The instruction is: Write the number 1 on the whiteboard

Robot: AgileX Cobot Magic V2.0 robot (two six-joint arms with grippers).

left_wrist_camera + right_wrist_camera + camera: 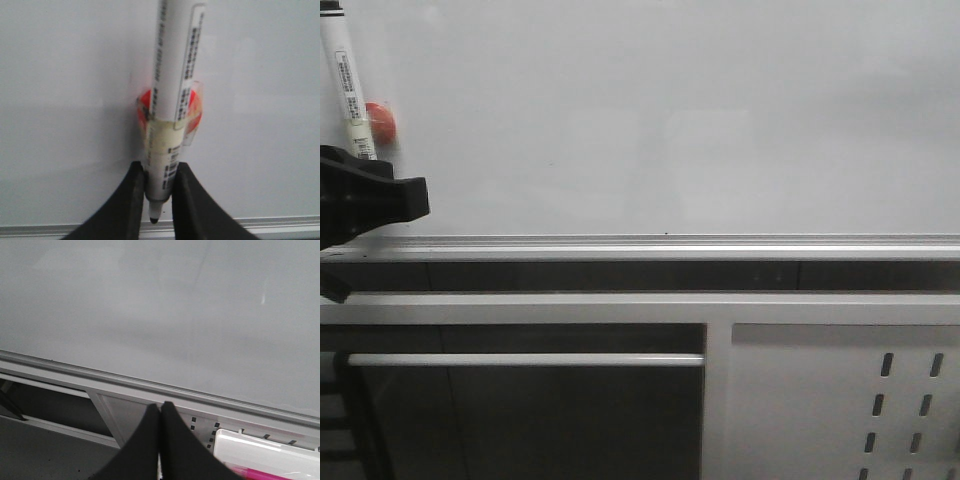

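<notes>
The whiteboard (670, 120) fills the upper part of the front view, glossy and plain, and no number 1 is in view on it. A white marker (344, 85) stands against the board at the far left, beside a red round holder (382, 122). My left gripper (360, 195) is shut on the marker (170, 100) just below a band of tape. The dark tip pokes out between the fingers (131, 200), close to the board's rail. My right gripper (160, 407) is shut and empty, low in front of the board's bottom rail (150, 385).
A silver rail (670, 245) runs along the board's lower edge. Below it are a horizontal bar (520, 359) and a white perforated panel (840, 400). A white tray (265, 447) holding a pink pen (260, 474) sits beside my right gripper.
</notes>
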